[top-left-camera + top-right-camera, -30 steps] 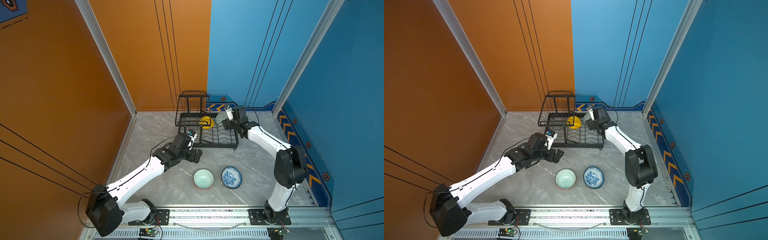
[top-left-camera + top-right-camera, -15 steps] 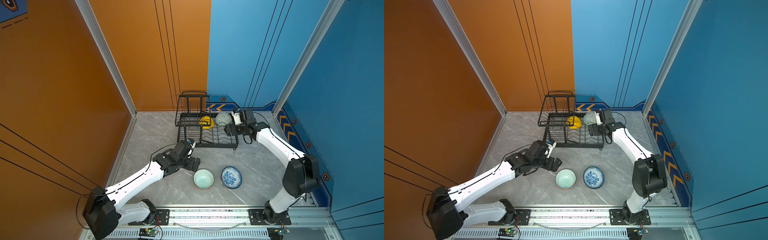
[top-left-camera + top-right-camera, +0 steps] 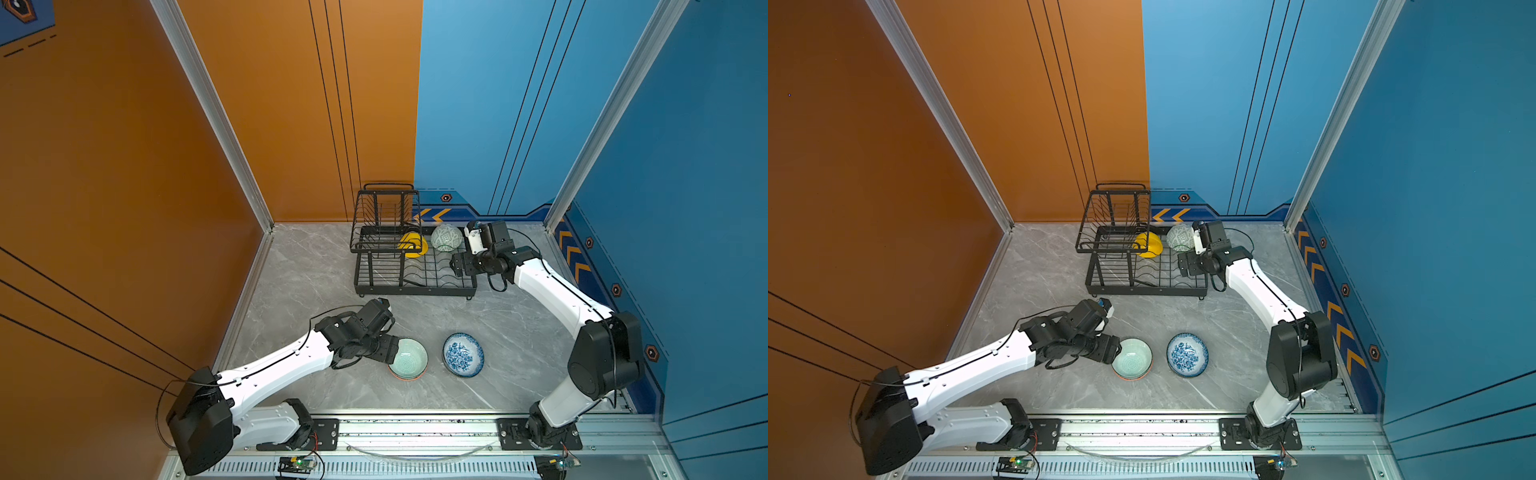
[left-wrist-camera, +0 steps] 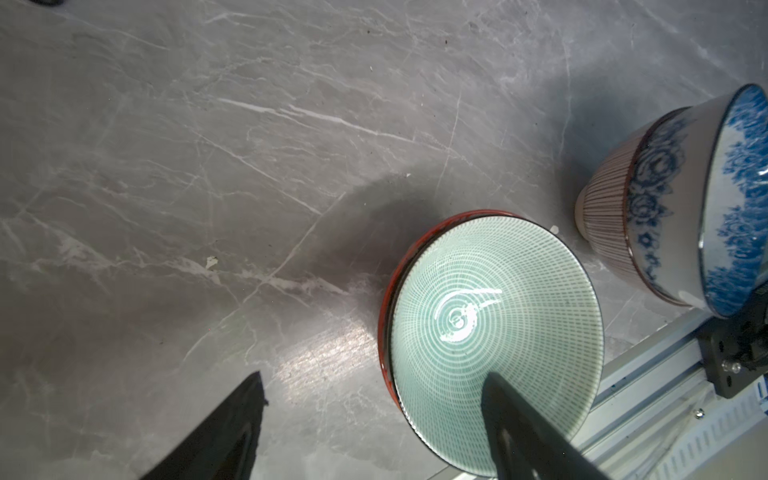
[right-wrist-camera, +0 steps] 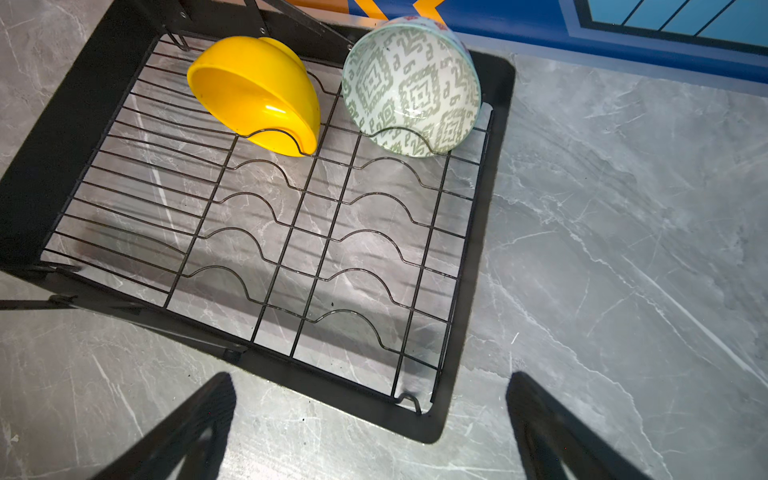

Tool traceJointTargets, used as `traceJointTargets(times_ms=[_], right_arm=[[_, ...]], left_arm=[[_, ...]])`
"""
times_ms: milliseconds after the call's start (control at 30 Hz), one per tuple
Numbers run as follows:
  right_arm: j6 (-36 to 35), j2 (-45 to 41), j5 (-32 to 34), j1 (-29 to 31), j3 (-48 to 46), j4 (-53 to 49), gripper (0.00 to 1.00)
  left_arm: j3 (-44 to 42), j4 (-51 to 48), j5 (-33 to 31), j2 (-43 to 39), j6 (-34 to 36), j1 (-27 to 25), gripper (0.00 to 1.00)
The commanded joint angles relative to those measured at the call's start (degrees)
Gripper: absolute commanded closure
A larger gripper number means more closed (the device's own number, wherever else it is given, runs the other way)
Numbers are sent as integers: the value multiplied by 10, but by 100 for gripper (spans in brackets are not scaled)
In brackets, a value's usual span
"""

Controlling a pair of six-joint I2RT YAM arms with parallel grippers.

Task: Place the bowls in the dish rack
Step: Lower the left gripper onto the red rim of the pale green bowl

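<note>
A pale mint ringed bowl (image 3: 409,363) (image 4: 494,328) sits nested in an orange-rimmed bowl (image 4: 386,291) on the floor. My left gripper (image 3: 392,347) (image 4: 374,376) is open astride its rim, one finger inside the bowl and one outside. Beside it, the blue-and-white floral bowl (image 3: 463,354) (image 4: 731,199) rests in a pinkish striped bowl (image 4: 606,208). The black dish rack (image 3: 415,286) (image 5: 494,208) holds a yellow bowl (image 5: 257,91) and a grey-green bowl (image 5: 415,87) on edge in its far slots. My right gripper (image 3: 457,266) (image 5: 371,376) hangs open and empty over the rack's near right corner.
The rack's raised basket tier (image 3: 386,220) stands at its left end against the back wall. Grey marble floor lies between the rack and the bowls. An aluminium rail (image 3: 415,432) runs along the front edge, close in front of the two bowl stacks.
My left arm swung from beside the rack down to the mint bowl, jaws narrowing slightly. My right gripper drew back from the grey-green bowl in the rack.
</note>
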Motion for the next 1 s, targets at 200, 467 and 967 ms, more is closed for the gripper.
traceJointTargets(times_ms=[200, 467, 967], right_arm=[[2, 3, 9, 1, -14, -20, 0], [0, -2, 14, 0, -21, -20, 0], [0, -3, 11, -2, -25, -19, 0]], left_arm=[[40, -36, -3, 74, -25, -23, 45], [59, -56, -15, 109, -11, -24, 65], [53, -62, -22, 103, -13, -24, 84]])
